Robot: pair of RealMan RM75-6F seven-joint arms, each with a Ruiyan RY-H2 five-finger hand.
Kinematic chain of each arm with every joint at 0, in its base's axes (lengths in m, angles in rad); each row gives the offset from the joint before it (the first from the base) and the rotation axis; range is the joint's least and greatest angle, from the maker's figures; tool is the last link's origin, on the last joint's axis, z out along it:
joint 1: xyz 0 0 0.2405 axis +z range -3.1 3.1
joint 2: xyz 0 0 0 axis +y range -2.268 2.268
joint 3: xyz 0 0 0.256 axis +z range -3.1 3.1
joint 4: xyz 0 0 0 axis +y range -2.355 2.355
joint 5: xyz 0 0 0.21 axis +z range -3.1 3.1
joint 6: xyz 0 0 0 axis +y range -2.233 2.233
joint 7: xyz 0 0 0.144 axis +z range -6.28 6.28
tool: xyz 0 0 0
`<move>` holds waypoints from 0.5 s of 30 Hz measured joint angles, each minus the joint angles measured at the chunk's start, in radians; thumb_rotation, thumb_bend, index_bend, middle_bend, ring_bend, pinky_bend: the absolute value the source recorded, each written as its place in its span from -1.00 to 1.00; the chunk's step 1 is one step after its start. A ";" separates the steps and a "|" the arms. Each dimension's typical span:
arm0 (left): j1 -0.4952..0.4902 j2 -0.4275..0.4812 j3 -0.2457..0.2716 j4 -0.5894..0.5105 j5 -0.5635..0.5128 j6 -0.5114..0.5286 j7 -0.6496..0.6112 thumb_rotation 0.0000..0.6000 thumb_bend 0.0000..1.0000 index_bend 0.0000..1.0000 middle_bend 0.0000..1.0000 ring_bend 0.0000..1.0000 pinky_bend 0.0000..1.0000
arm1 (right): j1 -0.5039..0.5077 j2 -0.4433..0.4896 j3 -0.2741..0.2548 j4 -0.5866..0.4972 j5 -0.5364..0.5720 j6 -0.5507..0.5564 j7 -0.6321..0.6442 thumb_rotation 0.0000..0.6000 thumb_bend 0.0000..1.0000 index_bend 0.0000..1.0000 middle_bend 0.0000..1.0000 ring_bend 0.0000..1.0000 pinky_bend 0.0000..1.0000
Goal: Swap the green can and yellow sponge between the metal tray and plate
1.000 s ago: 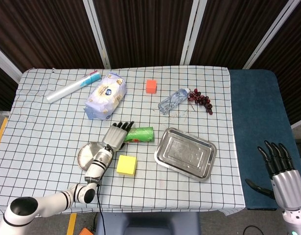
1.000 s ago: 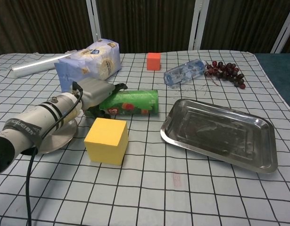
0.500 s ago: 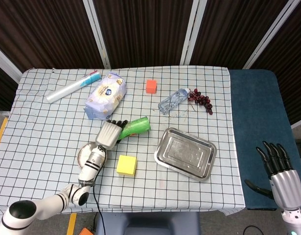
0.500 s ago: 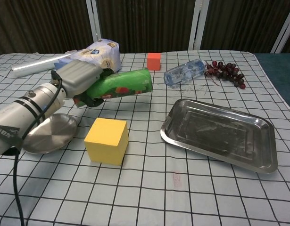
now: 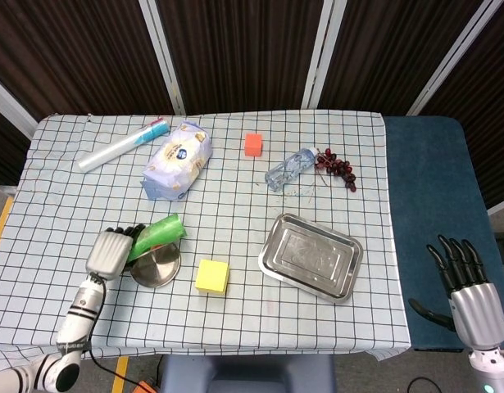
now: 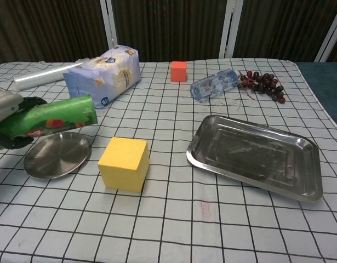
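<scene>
A bench (image 5: 71, 205) covered in a white cloth with a black grid carries everything here. The landmark is the round metal plate (image 5: 156, 267) near the front left.

The left hand (image 5: 111, 250) sits just left of the plate, its fingers wrapped around one end of the green can (image 5: 158, 236). The can lies tilted on its side, held in the air above the plate's far left edge; in the chest view the can (image 6: 47, 121) hangs just over the plate (image 6: 57, 155) without touching it.

The yellow sponge (image 5: 211, 276), a cube, stands on the cloth just right of the plate, apart from it. Further right of the plate, past the sponge, lies the rectangular metal tray (image 5: 311, 257), with nothing in it.

Behind the plate, toward the far edge, lie a white and blue bag (image 5: 177, 160) and a rolled tube (image 5: 122, 145). Behind and to the right are an orange cube (image 5: 253, 144), a clear water bottle (image 5: 289, 169) on its side and a bunch of dark grapes (image 5: 336, 169).

The right hand (image 5: 465, 285) is far right of the plate, off the bench, fingers spread and holding nothing.
</scene>
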 measured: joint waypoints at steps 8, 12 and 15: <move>0.026 -0.018 -0.011 -0.033 -0.012 0.006 0.023 1.00 0.13 -0.09 0.05 0.04 0.34 | 0.000 0.003 0.000 -0.005 0.005 -0.004 0.004 1.00 -0.87 -1.00 -1.00 -1.00 -1.00; 0.023 -0.038 -0.018 -0.022 -0.011 -0.008 0.046 1.00 -0.06 -0.65 -0.51 -0.44 -0.07 | -0.001 0.007 0.001 -0.008 0.007 -0.002 0.012 1.00 -0.87 -1.00 -1.00 -1.00 -1.00; 0.022 -0.044 -0.019 -0.022 -0.013 -0.021 0.066 1.00 -0.11 -0.94 -0.84 -0.74 -0.21 | -0.002 0.009 0.002 -0.009 0.005 0.004 0.018 1.00 -0.87 -1.00 -1.00 -1.00 -1.00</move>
